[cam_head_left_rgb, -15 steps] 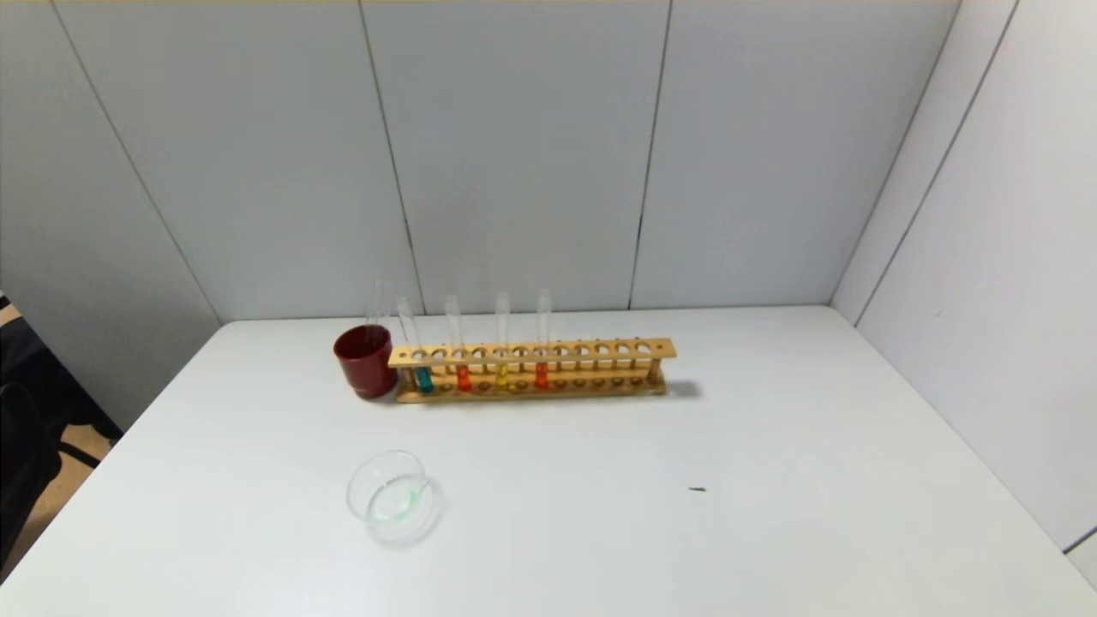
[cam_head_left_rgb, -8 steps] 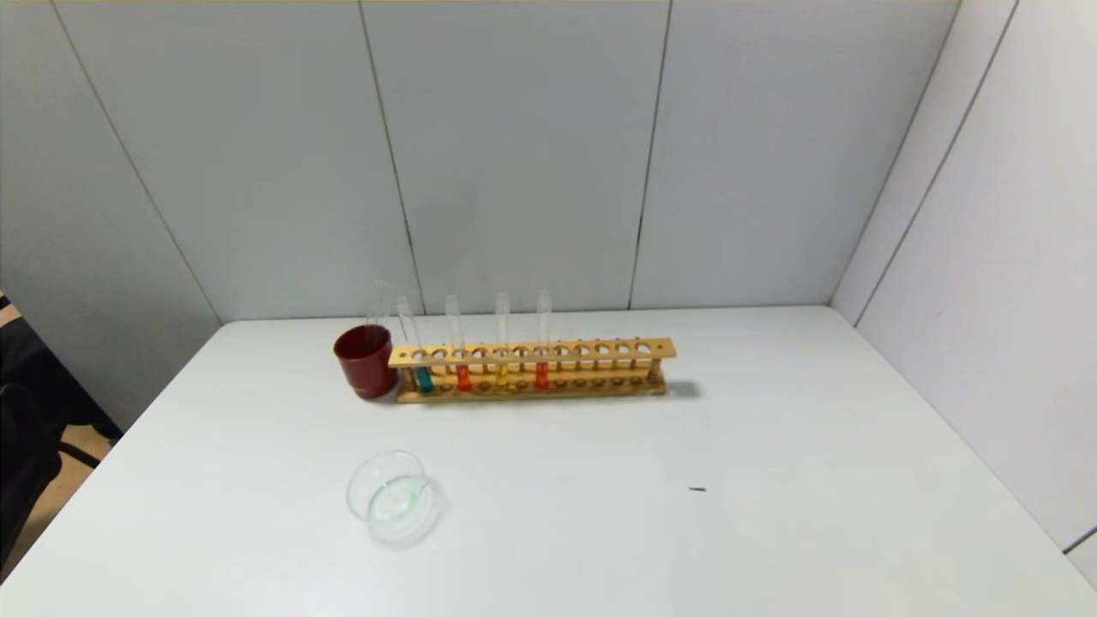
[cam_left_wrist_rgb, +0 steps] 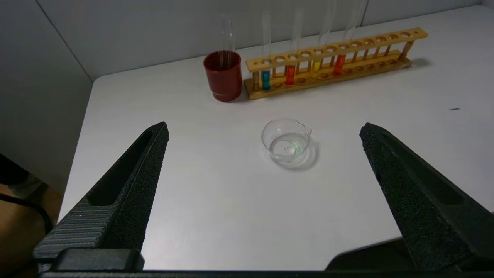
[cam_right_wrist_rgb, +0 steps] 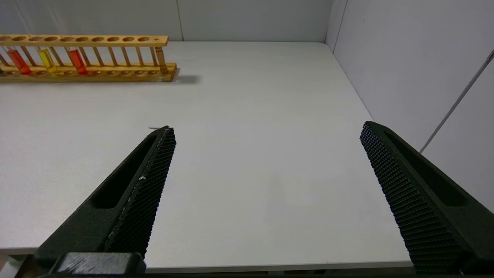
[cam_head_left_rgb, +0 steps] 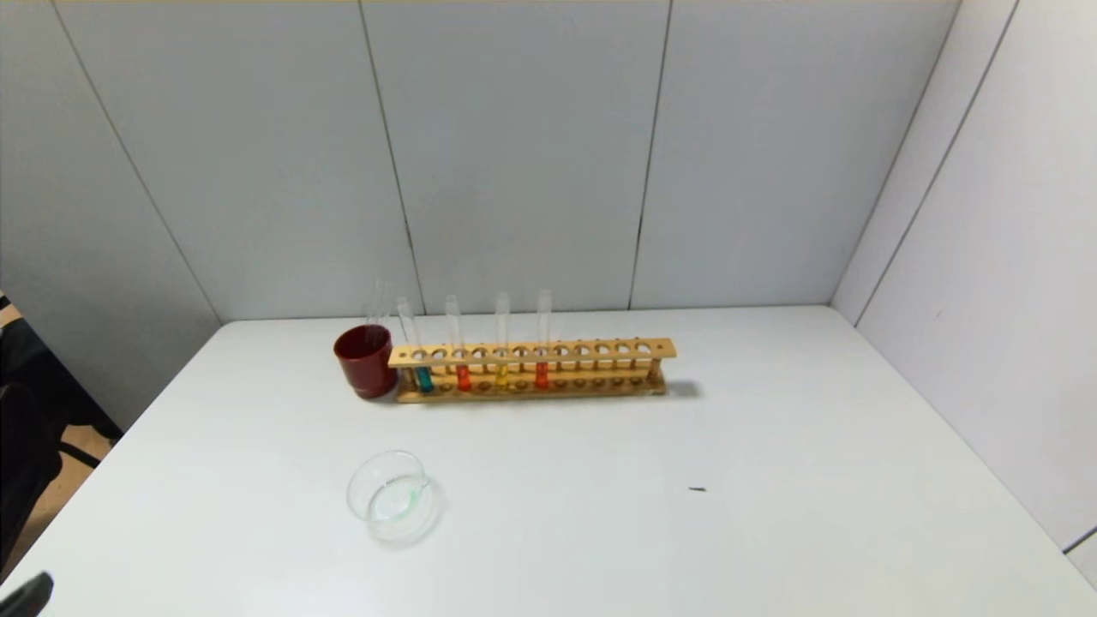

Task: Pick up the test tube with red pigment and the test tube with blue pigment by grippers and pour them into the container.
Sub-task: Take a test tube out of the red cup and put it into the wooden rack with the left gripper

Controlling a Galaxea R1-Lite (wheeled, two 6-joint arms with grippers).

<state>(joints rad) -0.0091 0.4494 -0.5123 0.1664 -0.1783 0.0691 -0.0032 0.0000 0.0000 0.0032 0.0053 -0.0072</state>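
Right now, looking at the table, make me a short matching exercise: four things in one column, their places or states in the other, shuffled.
1. blue tube
2. glass dish
3. red cup
4. left gripper

A. alone on the table, nearer the robot than the rack
B. just off the rack's left end
C. open, holding nothing
D. leftmost filled rack hole

Pairs: 1-D, 2-A, 3-B, 4-C

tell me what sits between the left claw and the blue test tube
The glass container sits there on the table, ahead of the open left claw and before the test tube with blue pigment, per the left wrist view.
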